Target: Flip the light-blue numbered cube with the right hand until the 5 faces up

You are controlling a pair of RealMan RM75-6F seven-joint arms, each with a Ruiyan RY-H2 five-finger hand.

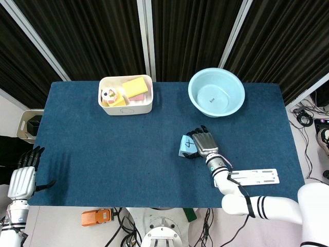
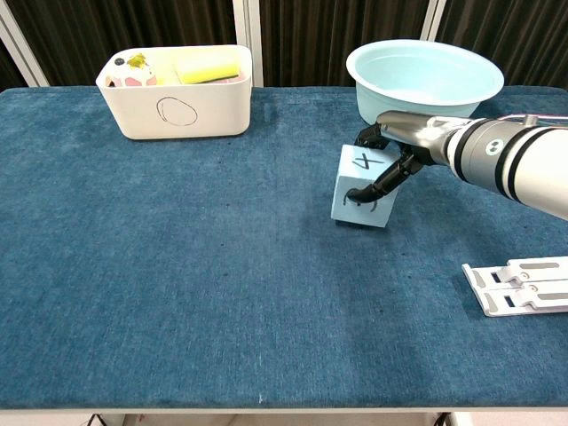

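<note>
The light-blue numbered cube (image 1: 185, 146) (image 2: 353, 211) stands right of the table's centre, tilted to the right with its left side raised. The 4 is on its top face, and the front face is partly covered. My right hand (image 1: 202, 143) (image 2: 401, 147) grips it from the right, with the thumb across the front face and the fingers over the top and back. My left hand (image 1: 22, 178) hangs off the table's front-left corner with its fingers apart, holding nothing. It shows only in the head view.
A white bin (image 1: 149, 99) (image 2: 173, 114) with yellow and pink items sits at the back left. A light-blue bowl (image 1: 194, 98) (image 2: 424, 111) stands just behind my right hand. A flat white part (image 1: 258, 176) (image 2: 524, 286) lies near the front right edge.
</note>
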